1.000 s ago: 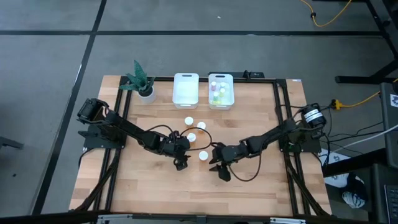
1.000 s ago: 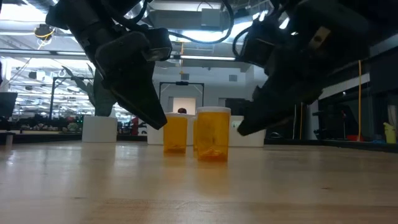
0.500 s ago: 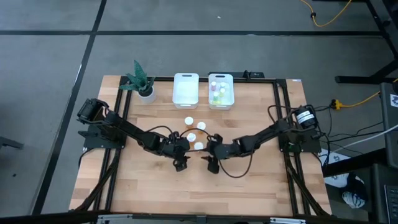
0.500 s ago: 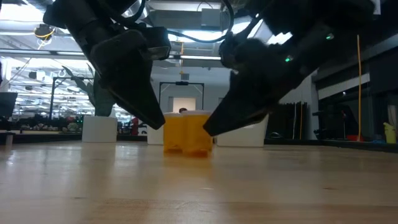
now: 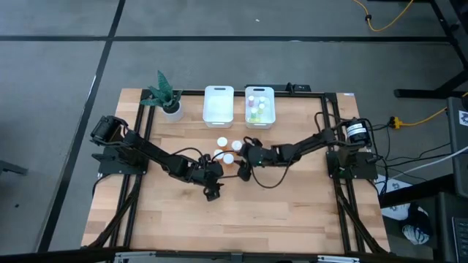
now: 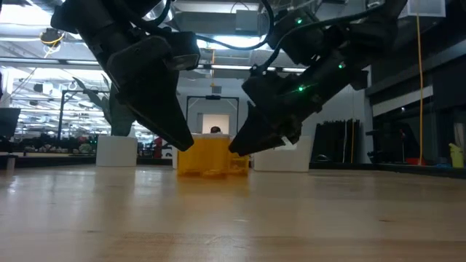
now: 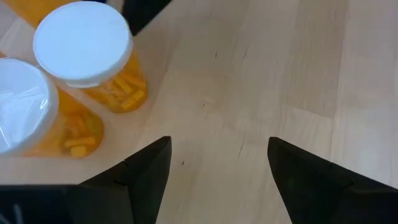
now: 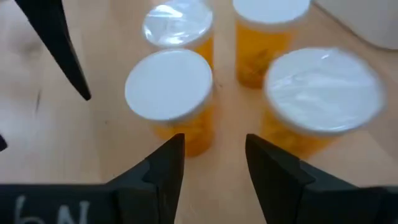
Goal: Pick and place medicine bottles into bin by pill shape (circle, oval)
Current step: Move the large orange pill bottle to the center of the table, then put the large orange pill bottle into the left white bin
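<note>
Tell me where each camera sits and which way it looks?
High view: above the table, looking straight down; both arms, plant and two bins show.
Low view: at tabletop height, looking level across; both arms hang in above an orange bottle.
Left wrist view: on the left arm, looking past its open fingers at bare wood, orange bottles beside.
Right wrist view: on the right arm, looking past its fingers at four white-capped bottles.
Shared: every view shows the orange bottles.

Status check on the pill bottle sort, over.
Left gripper open, empty, beside the orange bottles. Right gripper part open, empty, at the same cluster. Small bottles already in right bin; left bin looks empty.
</note>
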Action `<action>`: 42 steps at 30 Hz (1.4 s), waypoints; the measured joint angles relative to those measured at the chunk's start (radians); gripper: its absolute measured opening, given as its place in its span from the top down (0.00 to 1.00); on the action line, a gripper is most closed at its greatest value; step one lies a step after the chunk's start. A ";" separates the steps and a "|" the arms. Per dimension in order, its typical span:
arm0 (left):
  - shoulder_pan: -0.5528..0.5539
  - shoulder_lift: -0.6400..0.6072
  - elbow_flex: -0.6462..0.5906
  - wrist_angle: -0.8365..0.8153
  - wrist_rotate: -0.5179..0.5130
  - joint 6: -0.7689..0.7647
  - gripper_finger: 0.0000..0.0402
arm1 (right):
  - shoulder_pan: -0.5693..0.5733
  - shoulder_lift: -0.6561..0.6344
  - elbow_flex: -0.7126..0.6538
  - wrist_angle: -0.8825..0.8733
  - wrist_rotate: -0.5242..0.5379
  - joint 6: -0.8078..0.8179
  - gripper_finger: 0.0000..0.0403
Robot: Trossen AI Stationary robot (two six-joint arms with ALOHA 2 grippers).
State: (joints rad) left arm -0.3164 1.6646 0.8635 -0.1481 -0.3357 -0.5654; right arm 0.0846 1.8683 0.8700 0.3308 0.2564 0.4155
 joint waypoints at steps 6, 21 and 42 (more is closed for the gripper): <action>0.000 0.000 0.000 0.000 -0.008 0.001 0.36 | 0.005 -0.032 0.000 -0.086 -0.126 0.022 0.57; 0.000 0.000 0.000 0.000 -0.023 0.001 0.36 | 0.021 -0.092 0.000 -0.221 0.048 -0.076 0.57; -0.004 -0.243 0.020 -0.241 -0.060 0.067 0.36 | -0.009 -0.092 0.000 -0.307 0.062 -0.009 0.27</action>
State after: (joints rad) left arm -0.3206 1.4220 0.8833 -0.3896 -0.3953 -0.4987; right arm 0.0757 1.7760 0.8696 0.0234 0.3188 0.4062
